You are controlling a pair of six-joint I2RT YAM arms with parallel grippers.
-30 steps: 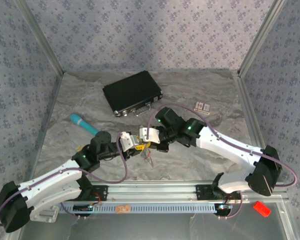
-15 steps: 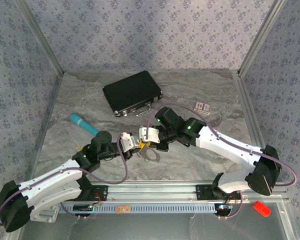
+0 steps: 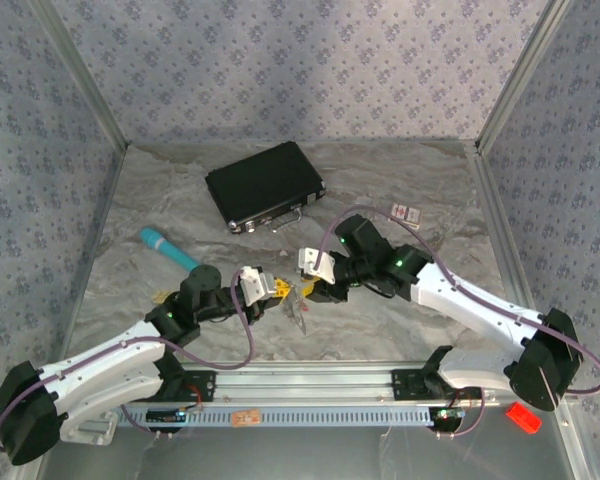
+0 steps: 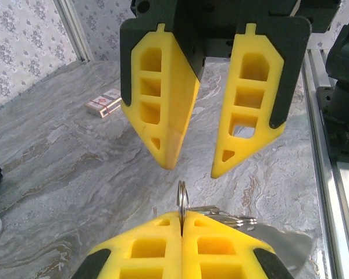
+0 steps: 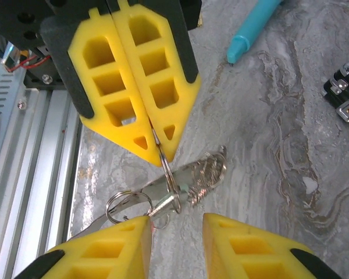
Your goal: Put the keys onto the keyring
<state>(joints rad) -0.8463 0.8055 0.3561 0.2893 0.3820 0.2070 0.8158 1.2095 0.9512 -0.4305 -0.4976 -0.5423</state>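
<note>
Left claw (image 4: 182, 220) pinching keyring (image 4: 182, 196) edge-on, lower centre of left wrist view. Right claw (image 4: 193, 167) hanging partly open above it. Silvery key (image 5: 187, 174) dangling at keyring, over counter (image 5: 267, 163). Likely best: closing squarely on key, keeping keyring steady.

1. keyring (image 4: 182, 196): you get it edge-on, a thin sliver. Its lower arc is buried between the pressed-together fingers of the left gripper (image 4: 182, 216).
2. keys (image 5: 206, 170): a tangled silvery bunch; you cannot count them or tell their heads apart. From the top camera the cluster (image 3: 298, 302) is too small to read.
3. black case (image 5: 344, 93): cut by the right edge, latches only.
4. teal stick (image 5: 253, 26): cut by the top edge.
5. right gripper (image 5: 175, 224): spread fingers cut by the bottom edge.
</note>
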